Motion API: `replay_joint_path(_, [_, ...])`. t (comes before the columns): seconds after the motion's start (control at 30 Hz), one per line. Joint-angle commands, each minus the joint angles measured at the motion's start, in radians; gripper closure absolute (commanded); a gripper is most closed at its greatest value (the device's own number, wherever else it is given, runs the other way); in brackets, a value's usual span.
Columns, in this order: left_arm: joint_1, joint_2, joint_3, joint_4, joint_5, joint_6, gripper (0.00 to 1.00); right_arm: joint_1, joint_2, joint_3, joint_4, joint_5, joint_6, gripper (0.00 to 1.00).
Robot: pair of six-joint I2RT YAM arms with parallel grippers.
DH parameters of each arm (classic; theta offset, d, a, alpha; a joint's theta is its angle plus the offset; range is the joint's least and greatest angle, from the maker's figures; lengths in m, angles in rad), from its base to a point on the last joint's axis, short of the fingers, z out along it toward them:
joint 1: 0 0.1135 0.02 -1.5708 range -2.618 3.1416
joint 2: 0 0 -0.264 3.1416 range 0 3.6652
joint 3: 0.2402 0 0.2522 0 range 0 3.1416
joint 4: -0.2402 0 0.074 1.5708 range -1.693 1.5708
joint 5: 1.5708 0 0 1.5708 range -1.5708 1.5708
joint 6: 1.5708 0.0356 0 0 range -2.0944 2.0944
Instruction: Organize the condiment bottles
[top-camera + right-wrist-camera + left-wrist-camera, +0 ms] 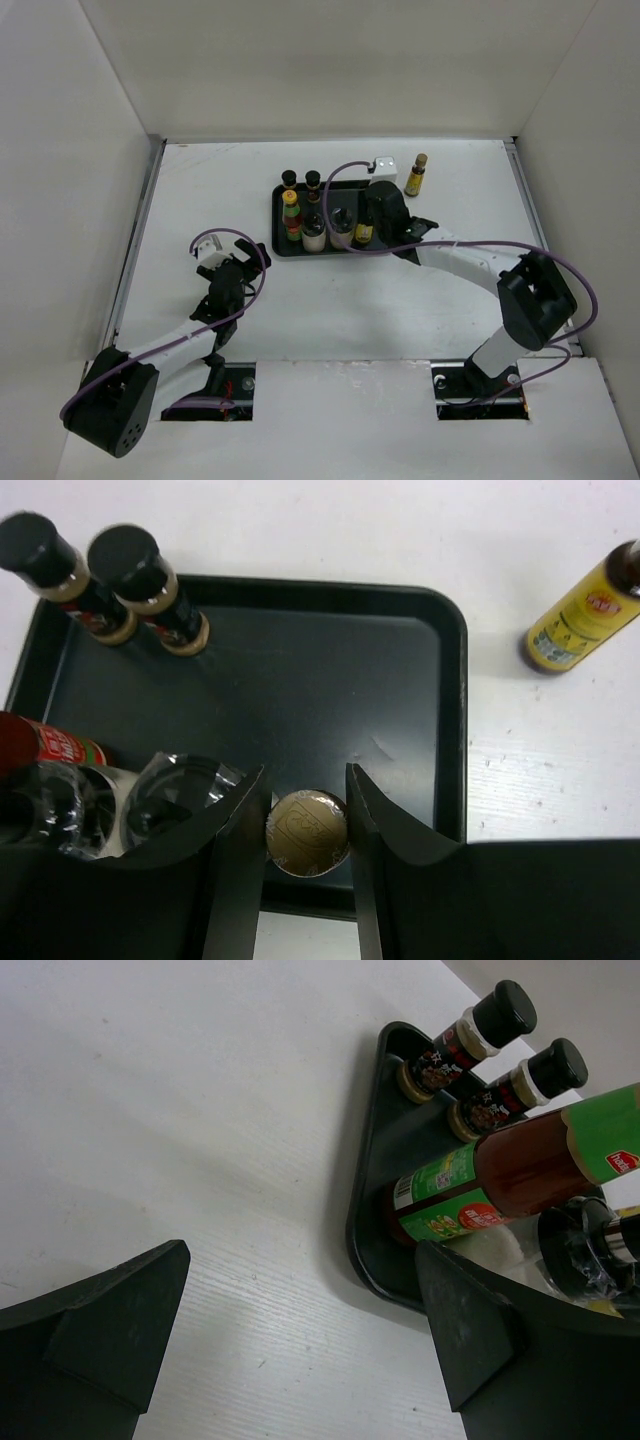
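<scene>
A black tray (340, 195) holds two short dark black-capped bottles (289, 180) (313, 181), a red bottle with a green label (292, 215) and two pale jars (314, 232) (342, 226). My right gripper (305, 790) is over the tray's near right corner (320, 680), shut on the brown cap of a slim yellow-labelled bottle (308, 832) that stands upright in the tray. The other slim yellow bottle (415, 175) stands on the table right of the tray, also in the right wrist view (575, 620). My left gripper (300, 1260) is open and empty over bare table, left of the tray (385, 1160).
A small white box (385, 165) with a cable is the camera on my right gripper. White walls enclose the table at the left, back and right. The dark bottles (470, 1035) and the red bottle (520, 1165) stand along the tray's left side.
</scene>
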Motion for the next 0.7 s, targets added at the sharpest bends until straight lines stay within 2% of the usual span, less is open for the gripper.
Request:
replay_joint_path(0.0, [0.006, -0.006, 0.019, 0.048, 0.014, -0.008, 0.00, 0.016, 0.006, -0.018, 0.118, 0.020, 0.026, 0.66])
replay_joint_path(0.13, [0.004, -0.008, 0.019, 0.050, 0.009, -0.008, 0.00, 0.037, 0.015, -0.056, 0.138, 0.042, 0.028, 0.64])
replay_joint_path(0.2, [0.006, -0.002, 0.021, 0.050, 0.015, -0.008, 0.00, 0.040, 0.017, -0.061, 0.143, 0.056, 0.020, 0.60])
replay_joint_path(0.3, [0.002, -0.008, 0.021, 0.050, 0.011, -0.008, 0.00, 0.045, 0.008, -0.065, 0.143, 0.059, 0.018, 0.40])
replay_joint_path(0.37, [0.004, -0.003, 0.021, 0.050, 0.008, -0.008, 0.00, 0.046, -0.002, -0.065, 0.140, 0.059, 0.026, 0.32])
replay_joint_path(0.67, [0.006, 0.012, 0.027, 0.048, 0.028, -0.008, 0.00, 0.011, -0.132, -0.038, 0.080, 0.088, 0.012, 0.21])
